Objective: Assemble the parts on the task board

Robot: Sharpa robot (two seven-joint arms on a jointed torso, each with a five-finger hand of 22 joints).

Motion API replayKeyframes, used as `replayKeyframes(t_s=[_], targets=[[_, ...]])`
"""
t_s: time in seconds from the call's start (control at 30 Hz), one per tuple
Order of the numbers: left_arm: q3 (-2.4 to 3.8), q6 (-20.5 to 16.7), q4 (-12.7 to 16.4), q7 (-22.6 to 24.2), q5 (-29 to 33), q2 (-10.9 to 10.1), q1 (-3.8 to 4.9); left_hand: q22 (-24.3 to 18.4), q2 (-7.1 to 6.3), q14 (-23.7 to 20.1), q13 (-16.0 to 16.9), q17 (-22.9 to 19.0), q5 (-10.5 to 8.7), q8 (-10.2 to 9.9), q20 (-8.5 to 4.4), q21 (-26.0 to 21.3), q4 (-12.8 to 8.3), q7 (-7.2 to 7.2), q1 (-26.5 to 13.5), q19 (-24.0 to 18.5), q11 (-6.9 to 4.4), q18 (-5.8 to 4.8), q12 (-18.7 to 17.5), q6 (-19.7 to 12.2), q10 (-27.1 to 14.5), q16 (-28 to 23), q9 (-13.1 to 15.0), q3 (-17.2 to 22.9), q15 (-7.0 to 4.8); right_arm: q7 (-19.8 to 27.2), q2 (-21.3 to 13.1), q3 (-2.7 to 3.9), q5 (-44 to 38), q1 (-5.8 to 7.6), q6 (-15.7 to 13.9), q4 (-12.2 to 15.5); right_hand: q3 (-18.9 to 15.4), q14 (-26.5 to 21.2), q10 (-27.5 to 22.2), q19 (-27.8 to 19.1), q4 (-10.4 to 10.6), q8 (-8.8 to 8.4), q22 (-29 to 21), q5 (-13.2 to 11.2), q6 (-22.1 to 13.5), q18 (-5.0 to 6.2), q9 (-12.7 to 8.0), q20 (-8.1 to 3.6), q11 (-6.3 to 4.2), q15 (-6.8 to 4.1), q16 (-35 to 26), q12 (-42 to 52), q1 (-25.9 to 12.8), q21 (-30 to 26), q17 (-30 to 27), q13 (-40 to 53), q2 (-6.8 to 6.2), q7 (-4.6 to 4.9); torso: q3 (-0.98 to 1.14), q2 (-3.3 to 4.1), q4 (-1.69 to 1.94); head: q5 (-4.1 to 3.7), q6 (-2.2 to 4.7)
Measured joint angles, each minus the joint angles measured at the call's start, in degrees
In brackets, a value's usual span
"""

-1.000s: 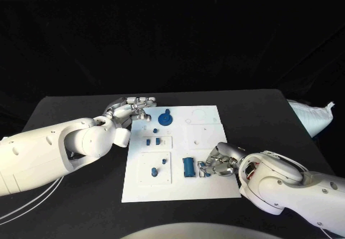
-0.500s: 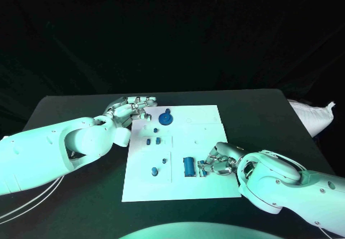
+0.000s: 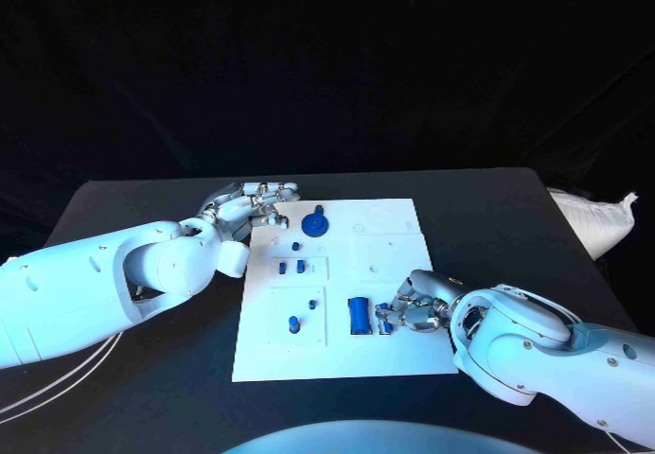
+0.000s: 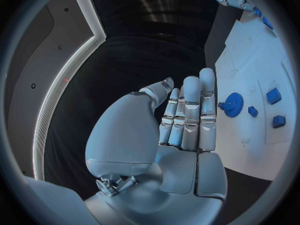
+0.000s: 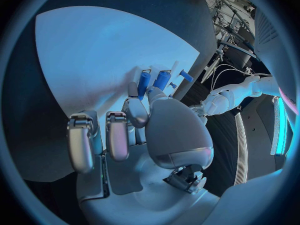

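Note:
The white task board (image 3: 342,350) lies in the middle of the table. My left hand (image 3: 253,203) hovers open at its far left corner, its fingers straight and together (image 4: 187,115), just short of a blue gear (image 3: 315,224) (image 4: 233,105). My right hand (image 3: 416,307) hovers over the board's near right part. Its fingertips are closed round a small blue piece (image 3: 386,324) that sits on the board beside an upright-lying blue cylinder (image 3: 358,315) (image 5: 145,82). Two small blue blocks (image 3: 291,268) and two blue pegs (image 3: 293,326) sit in the board's left plates.
A white cloth bag (image 3: 593,222) lies at the table's right edge. Black table surface (image 3: 505,218) runs round the board on all sides. White cables (image 3: 41,397) hang under my left arm.
My right hand's fingers have drawn slightly closer round the small blue piece. My left hand and the other parts have stayed put.

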Motion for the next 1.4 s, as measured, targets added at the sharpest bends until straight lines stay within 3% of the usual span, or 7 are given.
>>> replayKeyframes(t_s=[0.43,0.67,0.87,1.07,1.2,1.3,1.4], targets=[[0.0,0.09,-0.02,-0.07,-0.01,0.0,0.0,0.0,0.0,0.0,0.0,-0.05,0.0,0.0,0.0,0.0,0.0,0.0,0.0,0.0,0.0,0.0,0.0,0.0,0.0,0.0,0.0,0.0,0.0,0.11,-0.11,-0.01,-0.29,-0.02,0.01,0.19,-4.85,0.0,0.21,0.0,0.03,0.41,0.05,-5.36,0.08,0.0,1.75,0.0,-0.21,0.0,0.2,0.45,-5.1,0.0,-0.01,0.66,1.23,-0.08,0.01,-0.01,0.02,0.01,-0.07],[0.0,0.12,-0.03,-0.09,-0.01,0.0,0.0,0.01,0.0,-0.2,0.0,-0.1,0.0,0.0,0.0,0.0,0.0,0.0,0.0,0.0,0.08,0.01,0.23,0.0,-0.33,0.0,0.0,0.0,0.2,0.36,-0.47,-0.01,-0.56,-0.02,0.0,0.29,-5.4,0.0,0.22,0.0,-0.51,0.41,0.04,-5.93,0.08,0.0,2.17,0.0,-0.22,0.0,0.2,0.49,-5.22,0.0,-0.01,0.81,1.35,-0.09,0.01,-0.01,0.01,0.04,-0.08],[0.0,0.15,-0.06,-0.1,-0.01,0.0,0.0,0.01,0.0,-0.2,0.0,-0.1,0.0,0.0,0.0,0.0,0.0,0.0,0.0,0.0,-0.01,0.0,0.23,0.0,-0.41,0.0,0.0,0.0,0.2,0.9,-1.34,-0.01,-0.73,-0.03,-0.26,0.29,-5.8,0.0,0.22,0.0,-0.92,0.41,0.04,-6.17,-0.34,0.0,2.57,0.01,-0.22,0.01,0.2,-0.67,-2.52,0.0,-0.01,0.44,1.28,0.04,0.02,-0.03,-0.02,0.01,0.05],[0.0,0.16,-0.47,-0.11,-0.01,0.08,0.0,0.01,0.0,-0.2,0.0,-0.1,0.0,0.0,0.0,0.0,0.0,0.0,0.0,0.0,-0.01,0.0,0.23,0.0,-0.41,0.0,0.0,0.0,0.2,4.76,-2.92,-0.04,1.62,0.29,-3.45,-0.91,-6.36,-0.02,-1.63,0.02,-1.55,-2.52,0.03,-4.24,-4.98,0.01,1.84,0.03,1.56,0.65,-1.49,-5.39,1.06,-1.68,-0.02,-2.14,1.44,1.88,0.02,-0.26,-0.13,-0.01,0.43],[-0.01,0.16,-1.19,-0.11,-0.01,0.34,-0.02,-0.01,0.0,-0.2,0.0,-0.09,0.0,0.0,0.0,0.0,0.0,0.0,0.0,0.0,0.0,0.0,0.23,0.0,-0.41,0.0,0.0,0.0,0.2,11.08,-3.36,-0.06,6.42,1.9,-6.78,-3.71,-5.8,0.01,-4.04,0.0,-3.2,-3.38,0.03,-4.41,-6.13,0.0,1.29,0.65,1.99,1.07,-3.63,-10.44,4.93,-3.91,-0.02,-5.0,1.74,2.63,-0.01,-0.6,-0.23,-0.08,0.64],[-0.03,0.05,-1.95,0.12,-0.01,0.79,-0.06,-0.19,0.09,-0.81,0.0,-0.35,0.0,0.09,0.0,-0.44,-0.1,0.0,-0.09,0.0,0.0,0.0,0.51,0.0,-0.41,0.0,0.0,-0.1,0.3,17.84,-3.29,0.02,12.52,3.52,-9.0,-6.83,-4.62,-0.03,-10.46,-2.6,-4.93,-4.77,-0.31,-6.74,-7.75,2.37,0.44,1.38,2.85,1.7,-10.7,-26.85,9.25,-10.71,-5.48,-15.16,2.17,3.4,-0.09,-0.99,-0.28,-0.18,0.88],[-0.05,-0.54,-2.35,1.01,-0.01,1.36,-0.39,-0.32,0.69,-1.6,0.1,-0.68,0.0,0.51,0.32,-0.68,-0.16,0.0,0.23,-0.32,-0.24,0.0,1.5,0.0,-0.17,0.0,0.0,-0.16,0.1,24.54,-2.73,0.01,19.77,4.86,-10.4,-10.14,-3.23,-5.81,-14.38,-12.09,-6.32,-6.14,-14.34,-8.84,-8.89,6.08,-0.81,2.11,3.79,2.77,-28.27,-38.39,13.17,-26.01,-24.08,-24.18,2.22,4.3,-0.21,-1.51,-0.3,-0.24,1.24]])
